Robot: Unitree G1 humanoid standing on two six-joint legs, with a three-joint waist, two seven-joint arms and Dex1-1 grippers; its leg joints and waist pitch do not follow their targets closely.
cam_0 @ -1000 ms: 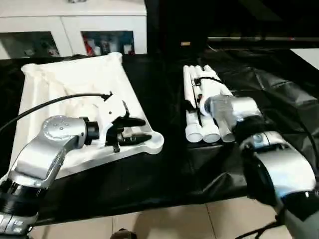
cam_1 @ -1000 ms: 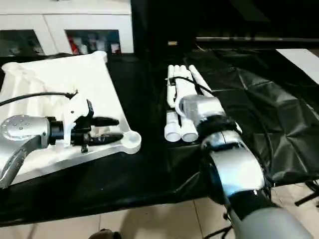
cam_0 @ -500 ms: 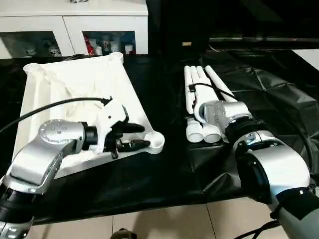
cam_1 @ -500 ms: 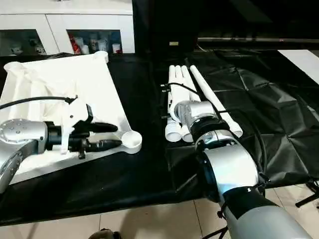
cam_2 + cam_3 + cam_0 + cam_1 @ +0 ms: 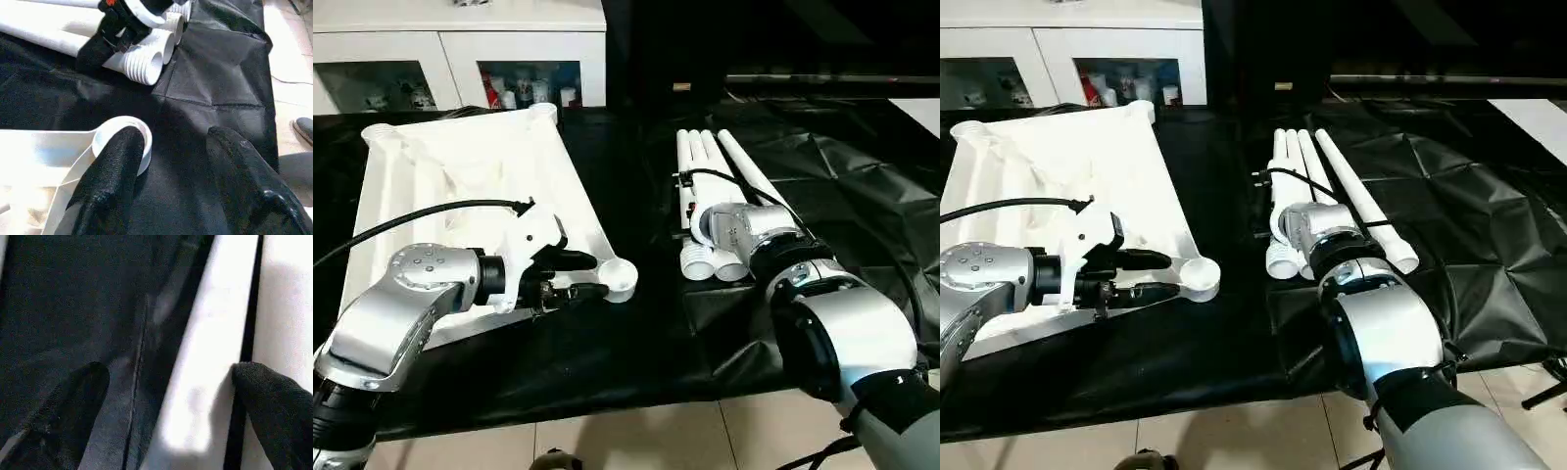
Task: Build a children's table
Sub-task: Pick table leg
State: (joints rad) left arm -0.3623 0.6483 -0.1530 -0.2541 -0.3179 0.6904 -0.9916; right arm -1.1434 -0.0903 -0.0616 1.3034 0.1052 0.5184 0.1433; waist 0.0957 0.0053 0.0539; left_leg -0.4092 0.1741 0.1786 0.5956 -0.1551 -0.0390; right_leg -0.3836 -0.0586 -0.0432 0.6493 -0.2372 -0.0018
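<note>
The step in hand appeared to be picking up one leg to fit into a corner socket of the tabletop. To do it well, the right gripper would probably need to straddle a single tube, not two, settle with one finger in the gap between neighbours, and close squarely across the round body so it could not roll out. The left gripper would best steady the tabletop near the socket without covering the opening.

The right gripper's fingers were spread wide, one over the black sheet and one over the white tubes, pinching nothing. The left gripper's fingers stood partly apart, one resting at the rim of the near corner socket, the other over the sheet, holding nothing.

The tabletop lay upside down toward the sheet's left edge, a white plastic square with raised ribs and round sockets at the corners. The four legs, long white tubes with ribbed, threaded open ends facing the sheet's near edge, lay side by side near its middle, well apart from the tabletop, the right gripper resting over their near ends. A white glass-door cabinet stood beyond the far edge.
</note>
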